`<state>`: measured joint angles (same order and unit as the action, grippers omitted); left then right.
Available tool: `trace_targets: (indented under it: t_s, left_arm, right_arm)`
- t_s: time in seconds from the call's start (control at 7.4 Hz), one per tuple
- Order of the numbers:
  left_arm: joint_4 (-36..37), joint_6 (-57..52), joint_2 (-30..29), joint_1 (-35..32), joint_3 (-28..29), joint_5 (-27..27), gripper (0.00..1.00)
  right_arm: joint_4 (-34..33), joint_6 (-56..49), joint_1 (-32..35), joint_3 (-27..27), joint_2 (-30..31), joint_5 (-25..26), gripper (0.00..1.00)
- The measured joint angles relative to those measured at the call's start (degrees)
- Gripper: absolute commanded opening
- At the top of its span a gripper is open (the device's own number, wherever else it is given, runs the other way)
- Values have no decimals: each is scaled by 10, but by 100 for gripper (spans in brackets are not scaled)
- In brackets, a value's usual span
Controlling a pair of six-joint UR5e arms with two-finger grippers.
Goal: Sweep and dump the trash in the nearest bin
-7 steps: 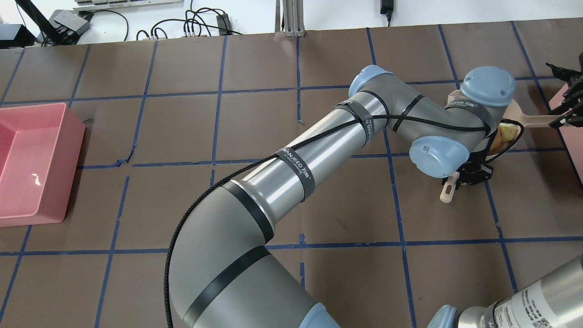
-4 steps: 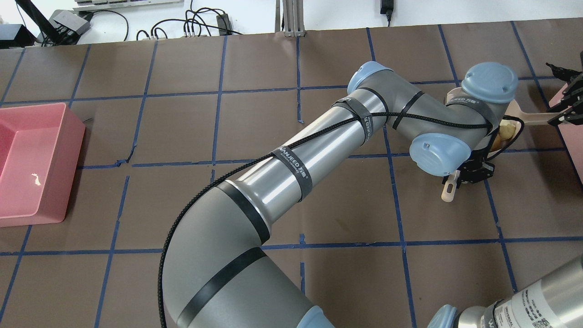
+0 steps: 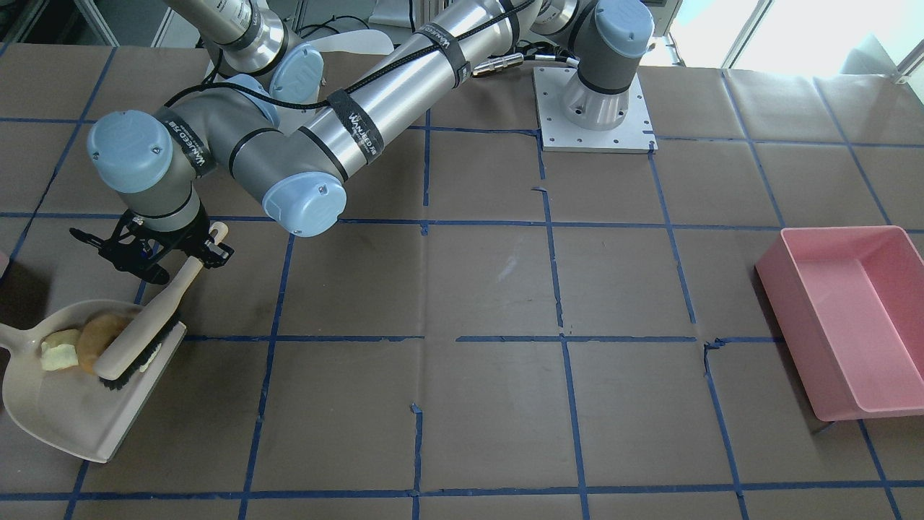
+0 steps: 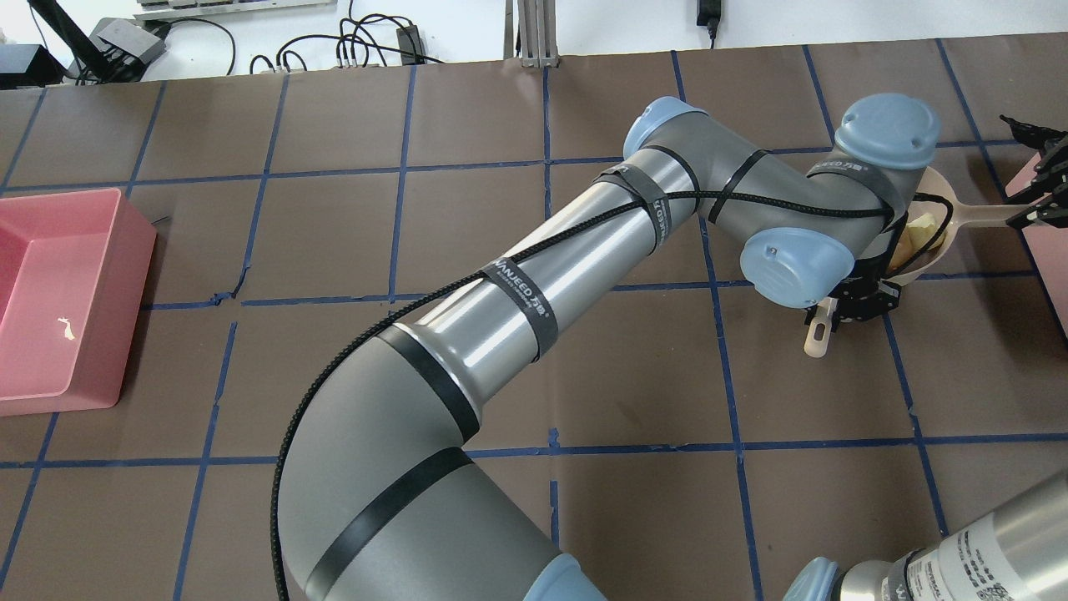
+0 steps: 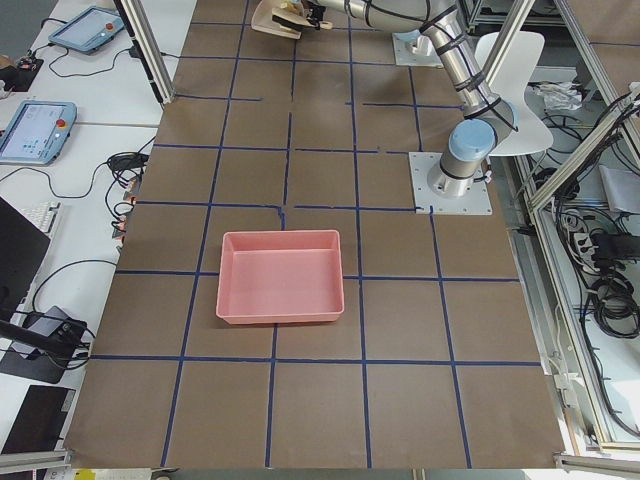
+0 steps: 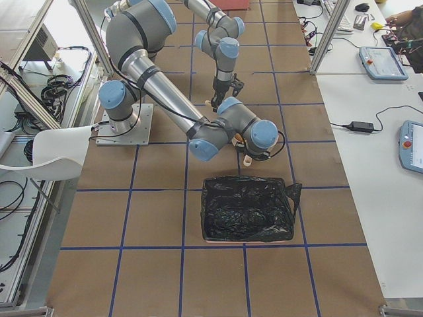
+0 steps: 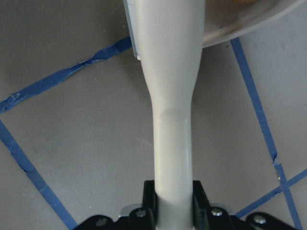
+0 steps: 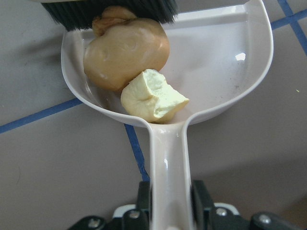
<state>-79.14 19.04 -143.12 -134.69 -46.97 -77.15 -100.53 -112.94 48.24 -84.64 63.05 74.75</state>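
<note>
**Trash in dustpan, both grippers clamped on tools**

Left gripper [image 7: 173, 207]: jaws closed tight on the brush [image 3: 141, 326] handle, gripping near its free end. The handle slopes down from the gripper to the brush head. The black bristles sit at the open mouth of the dustpan [image 3: 63, 415], pressed against the trash. The left arm reaches right across the table [image 3: 462, 289] to get there.

Right gripper [image 8: 169, 203]: jaws closed on the dustpan handle, with the pan pointing away from the wrist. Its mouth faces the brush. Can't tell if the pan is flat on the table or just off it.

Trash, all inside the pan:
- The orange-tan lump [image 8: 125, 50] is toward one side of the pan, touching the bristles.
- The pale yellow-green chunk [image 8: 152, 98] is against the pan's back wall by the handle root, touching the orange lump.
- A browned bit [image 8: 111, 18] shows behind the orange lump, right under the bristles. Can't tell if it's a separate piece.

The pan is near the table's end on the robot's right. The black-bag-lined bin [image 6: 248, 210] sits at that same end, close to the right wrist. The pink bin [image 3: 844, 325] is well apart, near the table's end on the robot's left, with nothing in it.
</note>
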Motion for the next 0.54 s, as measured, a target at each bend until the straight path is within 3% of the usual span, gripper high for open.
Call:
trace_targets:
  t_s: [0.54]
  left_arm:
    - [-1, -12, 70, 25, -91, 4, 9]
  right_arm:
    - [14, 0, -5, 1, 1, -12, 2]
